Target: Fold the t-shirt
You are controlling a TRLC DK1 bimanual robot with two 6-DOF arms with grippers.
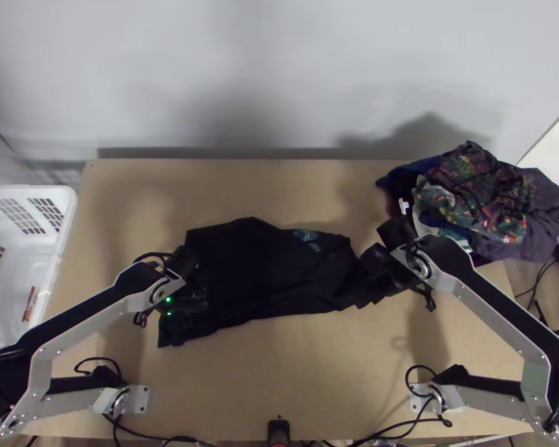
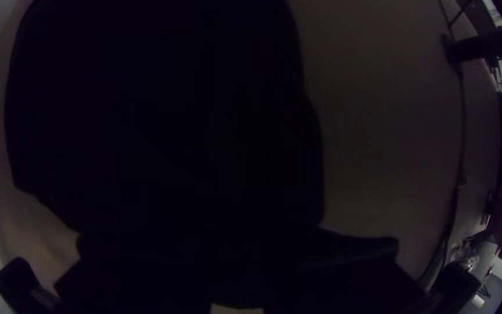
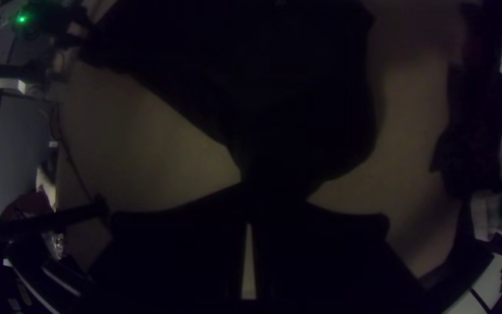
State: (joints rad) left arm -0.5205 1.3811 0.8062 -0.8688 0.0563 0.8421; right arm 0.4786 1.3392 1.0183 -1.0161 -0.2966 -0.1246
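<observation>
Right gripper has hold of the narrow, bunched end of the black t-shirt. Right wrist view has its two flat fingers nearly together, just a thin slit between them, cloth gathered at the tips. Left gripper is at the opposite end of the shirt, over the dark cloth. Black on black there: can't tell how far open it is, or whether it has any fabric.

Shirt lies lengthwise across the middle of the wooden table. Wide toward the left arm, tapering to the gathered bit on the right. One corner points toward the near left of the table. Blue print faces up near the far edge of the cloth, closer to the right arm. Can't tell how many layers are in it.

Clothes pile at the table's far right corner: patterned pieces on top, purplish cloth on the outer side, something navy and white in with it. Right arm passes just in front of it. White plastic basket beside the table's left edge. Small black device at the near edge, between the arm bases, cables running near it.
</observation>
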